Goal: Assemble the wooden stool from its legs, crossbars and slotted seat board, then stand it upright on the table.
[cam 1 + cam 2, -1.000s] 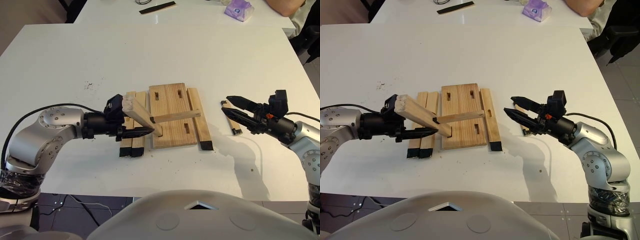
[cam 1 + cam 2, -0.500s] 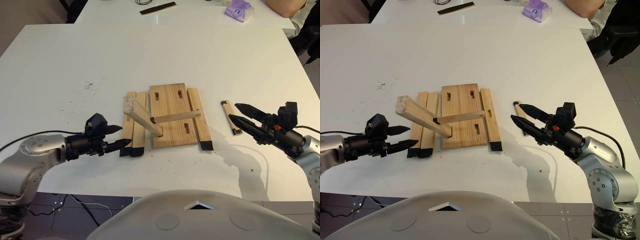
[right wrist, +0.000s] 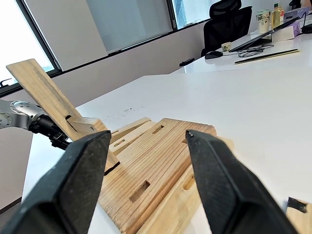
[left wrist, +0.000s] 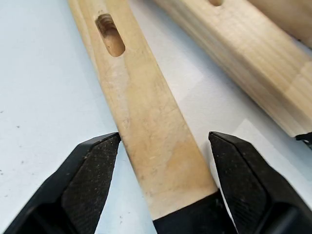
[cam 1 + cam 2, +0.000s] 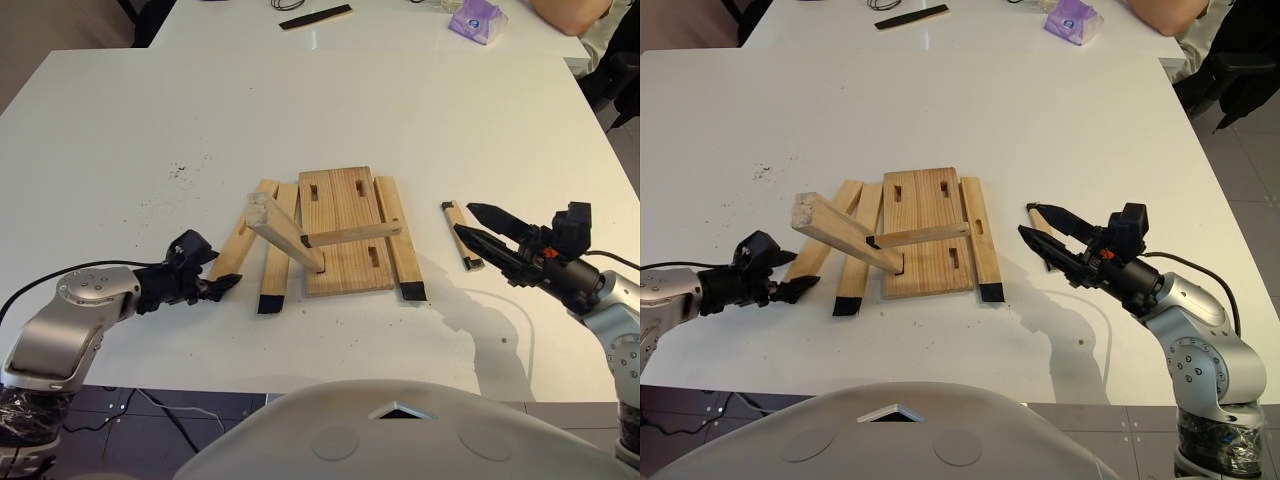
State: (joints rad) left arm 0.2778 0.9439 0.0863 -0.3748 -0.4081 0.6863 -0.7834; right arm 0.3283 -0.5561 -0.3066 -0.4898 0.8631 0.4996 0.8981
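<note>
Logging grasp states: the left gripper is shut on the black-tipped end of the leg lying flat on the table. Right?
Not shut: the left wrist view shows the left gripper open, straddling the black-tipped end of the leg, which does lie flat on the table.

The left tool [image 5: 222, 285] has let go of the tilted leg [image 5: 285, 232], drawn back toward the worktop's near left, and now straddles the black-tipped end of the outer flat leg [image 5: 243, 230]. That end has swung left, away from its neighbour [image 5: 278, 245]. The right tool [image 5: 463, 218] has barely moved.
</note>
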